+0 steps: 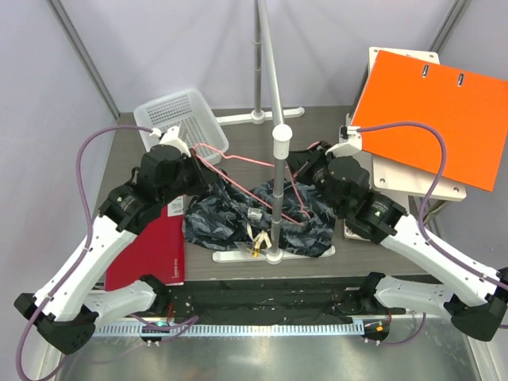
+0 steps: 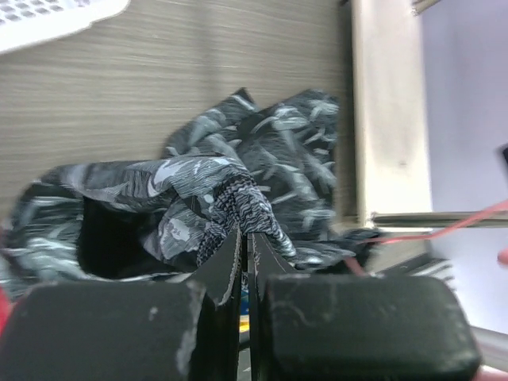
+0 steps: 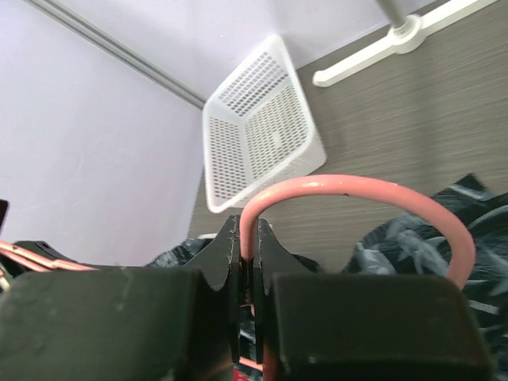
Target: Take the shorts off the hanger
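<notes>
On the grey woodgrain table (image 2: 159,71) I log the left claw (image 2: 244,238) pinched shut on soft, leaf-printed navy shorts (image 2: 278,151), the right claw (image 3: 248,242) clamping the curved hook of the thin pink wire hanger (image 3: 357,186).

Nothing legible; tags (image 1: 255,236) on the shorts (image 1: 218,213) are too small.

Bright even light, faint shadows, left wrist view blurred, perhaps motion

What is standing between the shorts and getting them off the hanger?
The grey rail pole rises amid the shorts, hanger wire crossing it. Neither gripper is blocked: left gripper pinches the cloth, right gripper the hanger's hook.
</notes>
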Controlling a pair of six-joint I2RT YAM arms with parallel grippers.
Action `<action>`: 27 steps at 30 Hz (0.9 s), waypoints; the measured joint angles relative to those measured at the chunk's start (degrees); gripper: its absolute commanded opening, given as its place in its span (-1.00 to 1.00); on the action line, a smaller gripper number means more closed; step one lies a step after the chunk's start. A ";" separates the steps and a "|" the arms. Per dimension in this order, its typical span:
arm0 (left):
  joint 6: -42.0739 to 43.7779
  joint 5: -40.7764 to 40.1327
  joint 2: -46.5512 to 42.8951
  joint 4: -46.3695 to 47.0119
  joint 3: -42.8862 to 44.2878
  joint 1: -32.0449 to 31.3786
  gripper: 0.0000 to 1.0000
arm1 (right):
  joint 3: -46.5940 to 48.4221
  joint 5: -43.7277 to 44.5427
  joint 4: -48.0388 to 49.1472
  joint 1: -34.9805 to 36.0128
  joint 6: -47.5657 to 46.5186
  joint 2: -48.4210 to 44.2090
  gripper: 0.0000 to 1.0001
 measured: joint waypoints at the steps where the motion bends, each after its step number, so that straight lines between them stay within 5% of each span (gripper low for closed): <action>1: -0.87 0.52 -0.28 0.83 -0.63 0.20 -1.00 | 0.00 -0.37 0.81 -0.13 0.76 0.74 -0.98; 18: -11.91 6.73 -6.43 14.38 -13.14 2.89 -0.99 | 5.49 -3.91 2.99 -0.46 2.84 7.63 -0.98; 27: -11.96 8.70 -9.09 13.18 -15.65 3.15 -0.99 | 7.96 7.98 -3.28 0.46 1.03 2.58 -0.98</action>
